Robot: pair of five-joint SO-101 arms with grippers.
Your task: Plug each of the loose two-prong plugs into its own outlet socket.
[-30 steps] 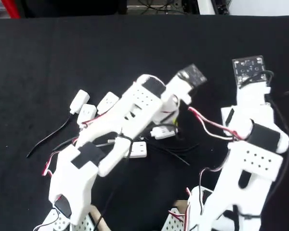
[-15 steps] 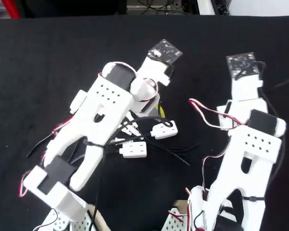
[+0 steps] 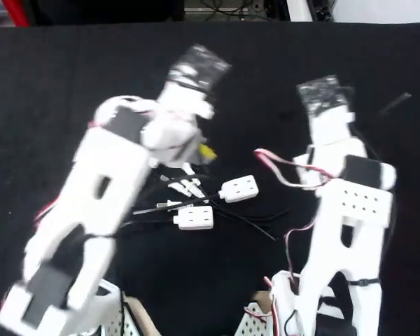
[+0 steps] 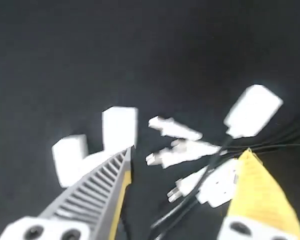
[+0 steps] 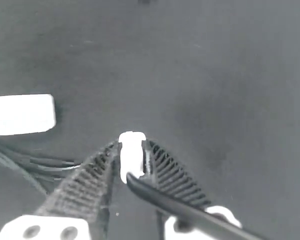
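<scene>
Swung leftward within the last second, the left arm now holds its left gripper (image 4: 187, 152) wide open and empty over the loose two-prong plugs (image 4: 175, 128) beside white outlet sockets (image 4: 120, 125), none seemingly plugged in yet, while the right gripper (image 5: 132, 145) stays pinched on a small white plug (image 5: 131, 160).

High cam: overhead, far, looks down on whole table (image 3: 49, 70). Wrist cams: close, facing tabletop; left shares socket (image 3: 239, 188) area with high.
</scene>
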